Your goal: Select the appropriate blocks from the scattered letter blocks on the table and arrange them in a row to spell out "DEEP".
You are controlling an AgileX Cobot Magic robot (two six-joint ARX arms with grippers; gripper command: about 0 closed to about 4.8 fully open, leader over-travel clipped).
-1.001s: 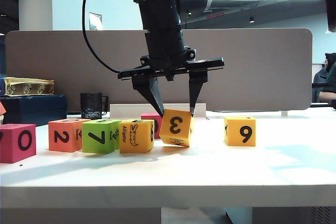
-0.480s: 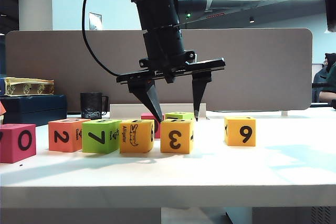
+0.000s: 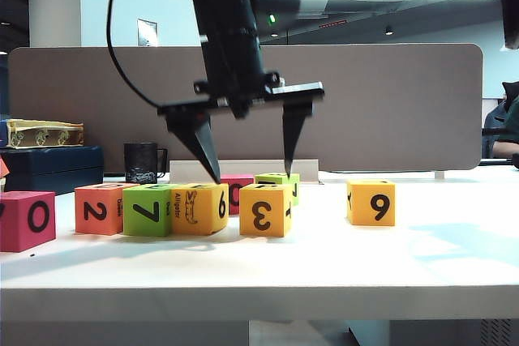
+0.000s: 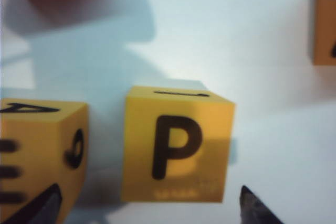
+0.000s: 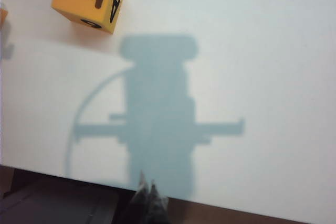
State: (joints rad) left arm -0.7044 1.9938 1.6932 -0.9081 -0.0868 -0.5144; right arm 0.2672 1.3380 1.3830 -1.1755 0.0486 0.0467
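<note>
Counter: white, wide, pale front edge, carrying foam cubes.

Row near the front, exterior view, from the left: orange cube with 2; lime green cube with 7, touching the orange one; yellow alligator cube, touching the green one and showing a 6 on its right face; a small gap; yellow-orange cube with 3, standing flat on the counter. In the left wrist view this last cube shows a black P on its upper face, and the alligator cube beside it shows part of an E.

Other cubes: magenta cube with 0 at the far left; yellow cube with 9 well apart to the right; a red-pink cube and a second green cube behind the row.

Left hand: released, fingers spread wide, tips pointing down just above the row, one tip over the alligator cube, the other over the cube with 3; grasping nothing.

Right hand: clenched, the two tips pressed together, empty, over bare counter near its edge, with the yellow cube with 9, here showing a T, well apart.

Background: grey partition, black mug, dark blue box.
</note>
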